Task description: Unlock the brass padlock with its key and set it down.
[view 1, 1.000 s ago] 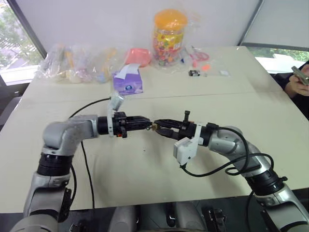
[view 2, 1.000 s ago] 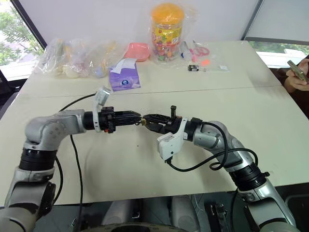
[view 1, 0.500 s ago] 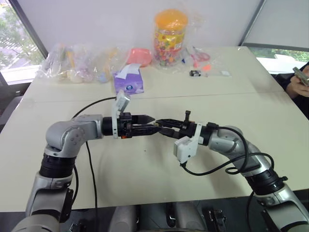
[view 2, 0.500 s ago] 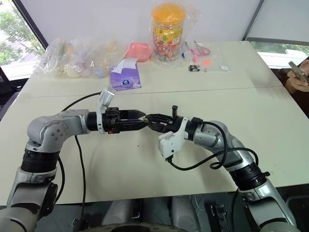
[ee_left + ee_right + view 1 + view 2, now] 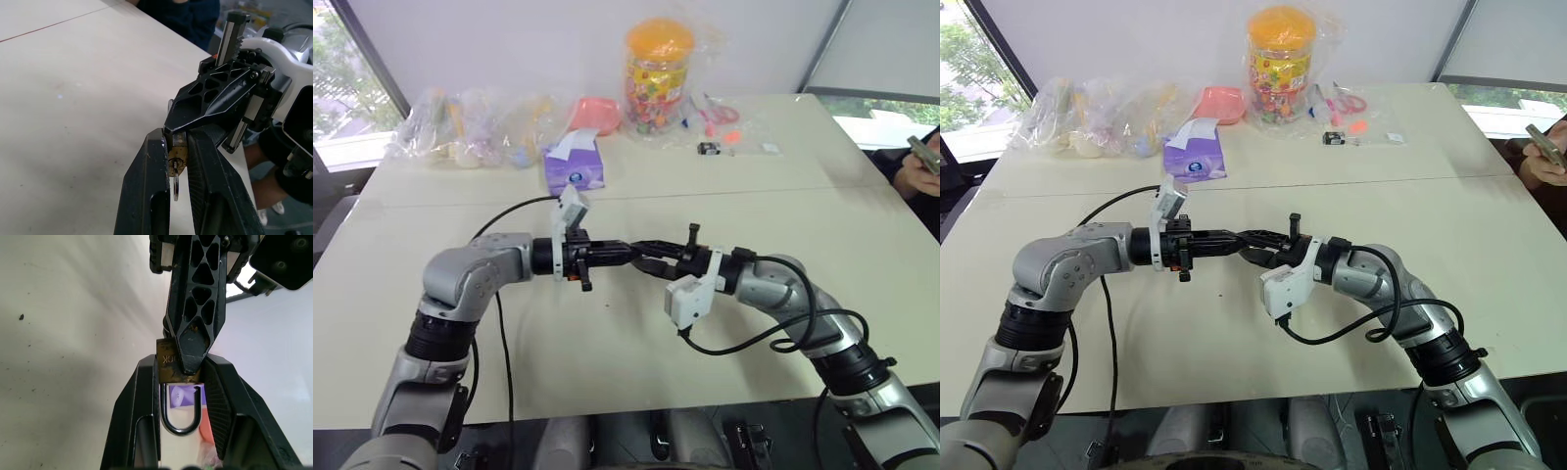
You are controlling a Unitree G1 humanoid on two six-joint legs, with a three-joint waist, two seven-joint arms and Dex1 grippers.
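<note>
The padlock (image 5: 171, 367) is held above the table (image 5: 607, 362) where the two grippers meet: the right gripper (image 5: 182, 372) clamps its brass body, long axis along the fingers, shackle (image 5: 182, 416) pointing back toward the right wrist. The left gripper (image 5: 177, 147) is closed on the padlock's key end, covering part of the body. The key (image 5: 175, 183) hangs between the left fingers, its blade hidden.

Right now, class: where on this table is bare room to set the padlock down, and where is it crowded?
Bare tabletop lies under and in front of both grippers, and on the right. The far edge is crowded: bags, tissue pack, candy jar.
</note>
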